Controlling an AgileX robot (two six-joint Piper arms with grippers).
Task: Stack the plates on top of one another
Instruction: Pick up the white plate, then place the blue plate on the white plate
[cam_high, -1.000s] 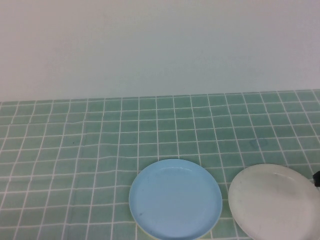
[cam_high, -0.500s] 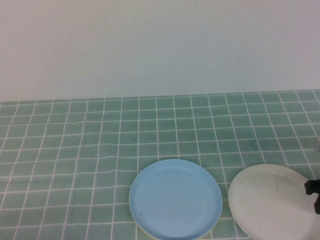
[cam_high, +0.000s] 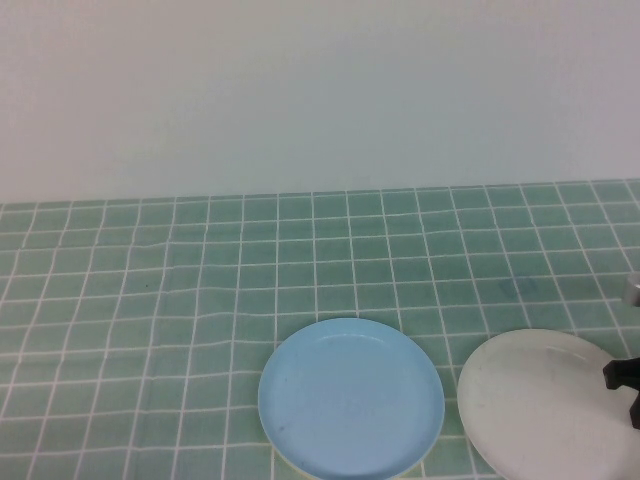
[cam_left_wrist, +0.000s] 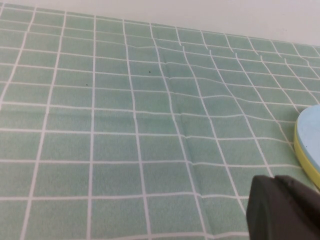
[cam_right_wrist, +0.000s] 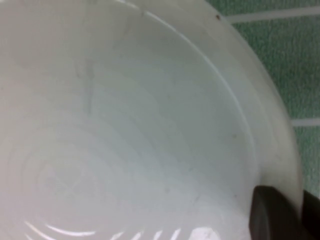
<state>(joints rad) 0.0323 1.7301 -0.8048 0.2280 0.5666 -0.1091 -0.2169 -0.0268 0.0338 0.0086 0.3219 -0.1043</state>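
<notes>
A light blue plate (cam_high: 350, 398) lies on a yellow plate, whose rim (cam_left_wrist: 306, 160) peeks out beneath it, at the table's front centre. To its right lies a white plate (cam_high: 540, 405). My right gripper (cam_high: 625, 385) is at that plate's right rim, shut on it. In the right wrist view one finger (cam_right_wrist: 272, 215) sits inside the white plate (cam_right_wrist: 125, 140) and the other outside the rim. My left gripper (cam_left_wrist: 274, 181) is shut and holds nothing. It hovers over bare cloth to the left of the light blue plate (cam_left_wrist: 311, 131). It is outside the high view.
A green tiled cloth (cam_high: 200, 290) covers the table up to a plain white wall (cam_high: 320, 90) at the back. Nothing else stands on the cloth.
My right gripper has come in from the right edge onto the white plate's rim and has closed on it. The plates have stayed where they were.
</notes>
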